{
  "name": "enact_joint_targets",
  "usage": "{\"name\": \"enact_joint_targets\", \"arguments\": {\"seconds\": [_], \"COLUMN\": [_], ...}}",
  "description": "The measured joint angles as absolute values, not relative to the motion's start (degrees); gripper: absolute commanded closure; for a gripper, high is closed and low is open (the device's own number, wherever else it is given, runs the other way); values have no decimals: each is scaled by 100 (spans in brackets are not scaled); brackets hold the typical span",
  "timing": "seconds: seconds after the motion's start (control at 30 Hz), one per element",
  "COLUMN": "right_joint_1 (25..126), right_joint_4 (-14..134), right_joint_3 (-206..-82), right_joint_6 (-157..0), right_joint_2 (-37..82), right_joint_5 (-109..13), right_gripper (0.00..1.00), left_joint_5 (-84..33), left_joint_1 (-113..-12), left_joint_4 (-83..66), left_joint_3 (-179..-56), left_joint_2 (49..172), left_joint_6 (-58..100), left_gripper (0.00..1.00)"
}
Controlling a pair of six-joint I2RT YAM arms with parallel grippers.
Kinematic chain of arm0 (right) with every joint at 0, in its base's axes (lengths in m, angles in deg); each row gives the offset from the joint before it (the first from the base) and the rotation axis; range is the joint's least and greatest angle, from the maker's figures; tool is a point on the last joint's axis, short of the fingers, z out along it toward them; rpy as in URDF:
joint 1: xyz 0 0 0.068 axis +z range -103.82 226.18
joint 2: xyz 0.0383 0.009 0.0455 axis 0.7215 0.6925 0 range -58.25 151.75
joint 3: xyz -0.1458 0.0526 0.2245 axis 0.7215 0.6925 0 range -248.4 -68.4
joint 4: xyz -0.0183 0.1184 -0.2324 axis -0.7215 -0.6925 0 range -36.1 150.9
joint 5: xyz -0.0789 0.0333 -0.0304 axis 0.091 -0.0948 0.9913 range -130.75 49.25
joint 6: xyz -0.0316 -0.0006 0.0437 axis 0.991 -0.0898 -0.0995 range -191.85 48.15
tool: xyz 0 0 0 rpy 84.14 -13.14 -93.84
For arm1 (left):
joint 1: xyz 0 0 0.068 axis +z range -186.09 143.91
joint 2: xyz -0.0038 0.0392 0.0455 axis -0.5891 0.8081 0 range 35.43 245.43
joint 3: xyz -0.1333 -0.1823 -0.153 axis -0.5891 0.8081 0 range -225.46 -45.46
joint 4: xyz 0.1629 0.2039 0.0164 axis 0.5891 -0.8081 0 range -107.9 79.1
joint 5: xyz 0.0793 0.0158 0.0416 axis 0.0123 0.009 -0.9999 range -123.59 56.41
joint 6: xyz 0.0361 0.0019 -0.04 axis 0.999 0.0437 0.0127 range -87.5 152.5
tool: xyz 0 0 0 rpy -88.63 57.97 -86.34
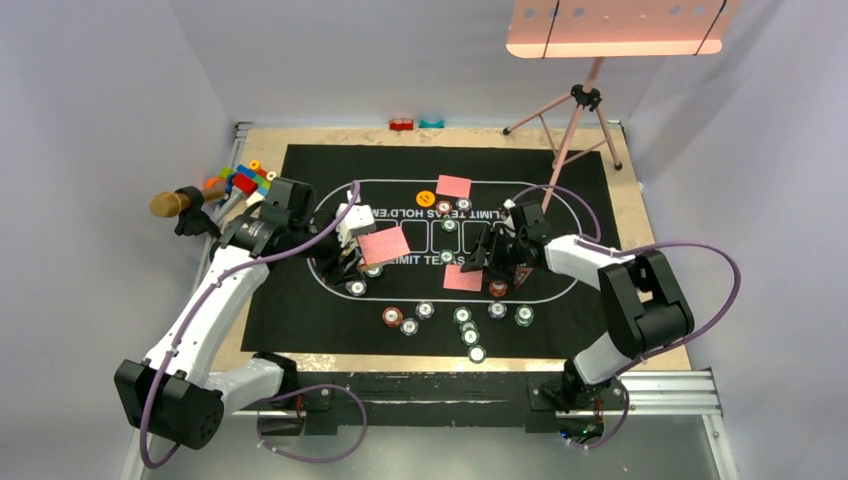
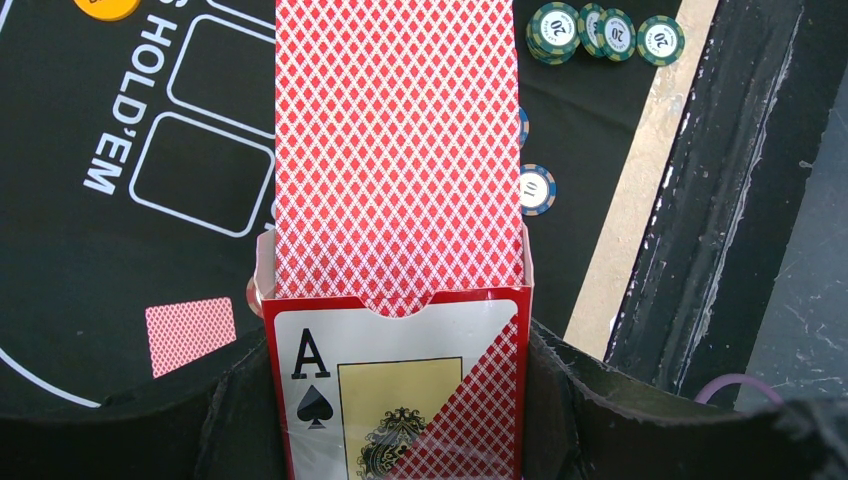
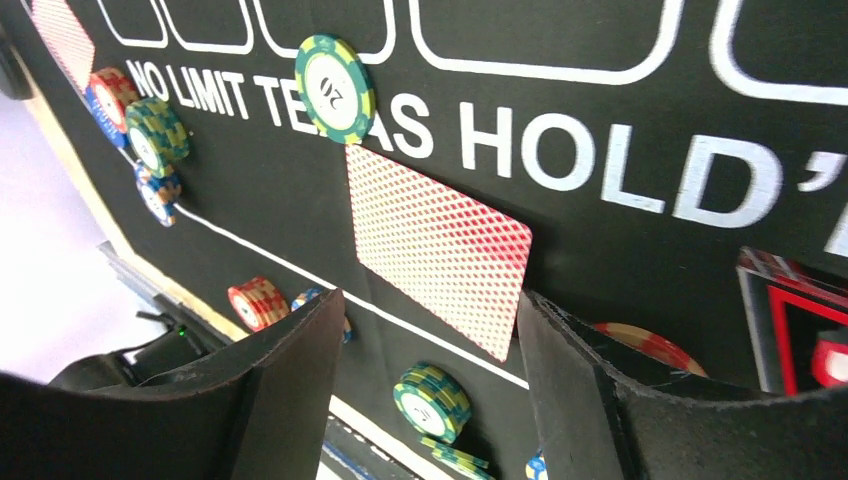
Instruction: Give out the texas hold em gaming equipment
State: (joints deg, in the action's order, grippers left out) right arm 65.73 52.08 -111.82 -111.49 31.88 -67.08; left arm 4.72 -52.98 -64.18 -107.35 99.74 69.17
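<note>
Deck box [image 2: 400, 430] sat pinched in the closed left gripper [image 2: 398, 385], a red-backed card [image 2: 398, 150] standing partway out of its mouth. The right gripper [image 3: 428, 330] stood spread over a face-down card [image 3: 440, 240] lying flat on the black mat [image 3: 620, 270]. Such cards seemed light, slick and bendy, best pinched by the exposed free end.

tan table [image 1: 330, 137] carries a black hold'em mat [image 1: 300, 335]. on the mat: one red-backed card [image 3: 440, 245] lying flat just ahead of the right gripper [image 3: 430, 390], in line with its gap. green chip [image 3: 335, 88] just beyond the card's far left corner. stacked green chips [image 2: 553, 32] ahead-right of the left gripper [image 2: 395, 400], orange disc [image 2: 105, 8] ahead-left. toy bricks [image 1: 243, 180] on bare table, off the mat, outboard of the left gripper.
</note>
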Motion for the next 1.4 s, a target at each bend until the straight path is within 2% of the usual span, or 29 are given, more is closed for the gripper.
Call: {"name": "enact_joint_targets", "arguments": {"seconds": [0.27, 0.53, 0.83, 1.4], "right_joint_1": [6575, 7008, 8177, 8750], "right_joint_4": [4340, 4290, 5192, 6462], "right_joint_3": [-11623, -12557, -13121, -13483], "right_joint_6": [-10906, -10970, -11516, -12425], "right_joint_2": [2490, 1865, 2351, 3583], "right_joint_5": [-6076, -6437, -7512, -8017], "right_gripper": [24, 12, 7, 5], "left_joint_5": [472, 472, 472, 474], "left_joint_1": [-5298, -5298, -5298, -5298], "left_joint_4": [-6418, -6416, -6416, -6416], "left_joint_3": [-10735, -10735, -10735, -10735], "left_joint_2": [9974, 9974, 9974, 9974], "left_joint_6": [6917, 6915, 6915, 6912], "left_gripper": [100, 100, 100, 100]}}
